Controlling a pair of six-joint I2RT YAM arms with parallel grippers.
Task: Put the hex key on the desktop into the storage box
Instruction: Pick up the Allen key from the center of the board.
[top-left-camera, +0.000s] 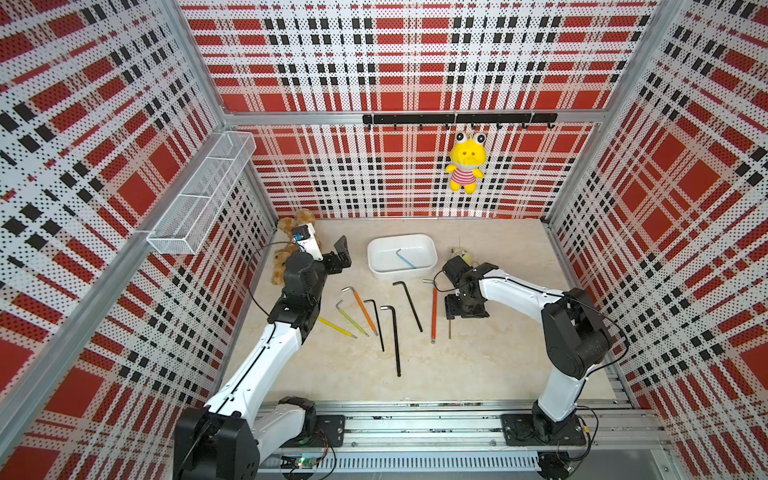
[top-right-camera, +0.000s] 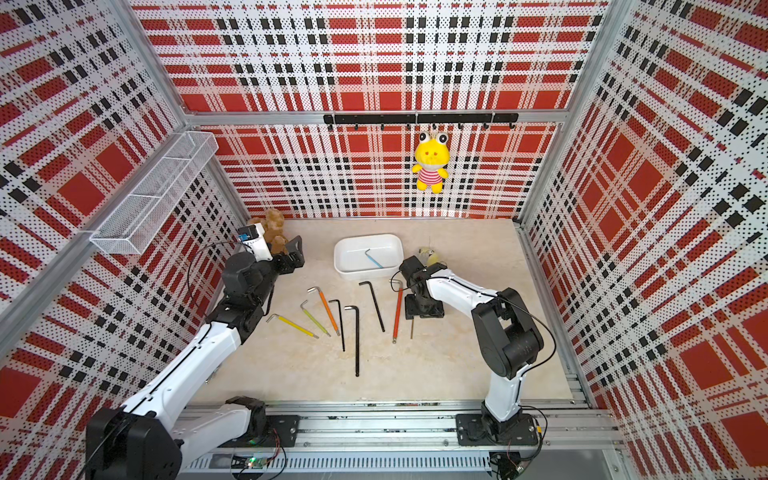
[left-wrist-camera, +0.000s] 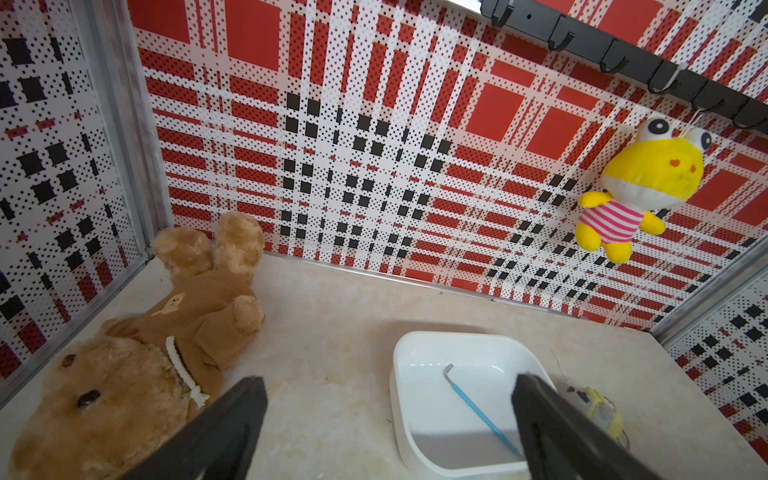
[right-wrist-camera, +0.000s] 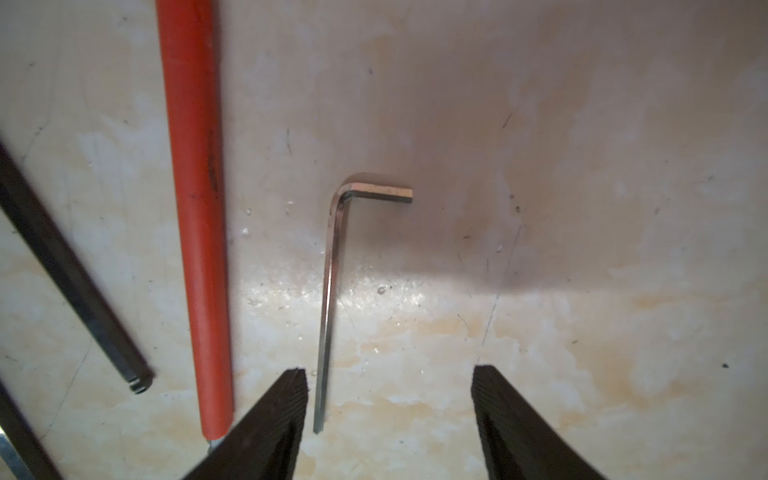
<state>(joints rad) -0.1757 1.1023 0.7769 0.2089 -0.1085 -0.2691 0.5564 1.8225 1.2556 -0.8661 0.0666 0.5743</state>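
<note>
right gripper: open and gripping nothing, low over the desktop, its fingers either side of the end of the silver key
silver key: flat on the desktop, long leg running in between the fingers and just beside one of them, short leg turned away from the red key
red key: flat on the desktop alongside the silver key, near it but apart
left gripper: open and empty, held over the desktop near the bear, looking towards the box
box: on the desktop near the back wall, between the two arms
blue key: inside the box, lying aslant on its floor
black keys: three, flat on the desktop in front of the box
orange key: on the desktop beside the black keys, on the left arm's side
green key: just beside the orange key
yellow key: nearest the left arm
frog: hangs on the back wall
</note>
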